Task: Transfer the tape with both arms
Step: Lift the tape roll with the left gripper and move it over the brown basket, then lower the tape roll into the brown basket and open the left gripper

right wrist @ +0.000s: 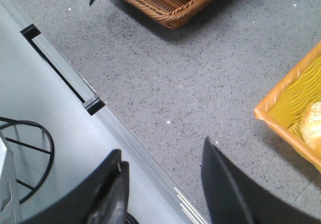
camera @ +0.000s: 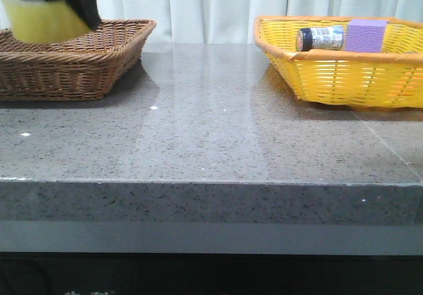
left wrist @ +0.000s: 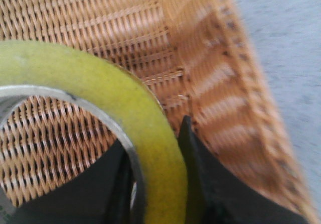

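The tape [camera: 41, 16], a wide translucent yellow roll, hangs above the brown wicker basket [camera: 73, 60] at the far left of the front view. My left gripper [left wrist: 153, 133] is shut on the tape [left wrist: 150, 128]: one black finger is inside the ring and the other is outside its wall. Through the ring I see the basket's weave [left wrist: 45, 138]. My right gripper [right wrist: 163, 156] is open and holds nothing. It hovers over the front edge of the grey counter [right wrist: 190, 88] and does not show in the front view.
A yellow basket [camera: 350, 77] at the right holds a small dark-capped bottle [camera: 320, 38] and a purple block [camera: 367, 36]. Its corner [right wrist: 288, 118] shows in the right wrist view with a pale round thing [right wrist: 313, 123] inside. The grey stone counter [camera: 218, 129] lies between the baskets.
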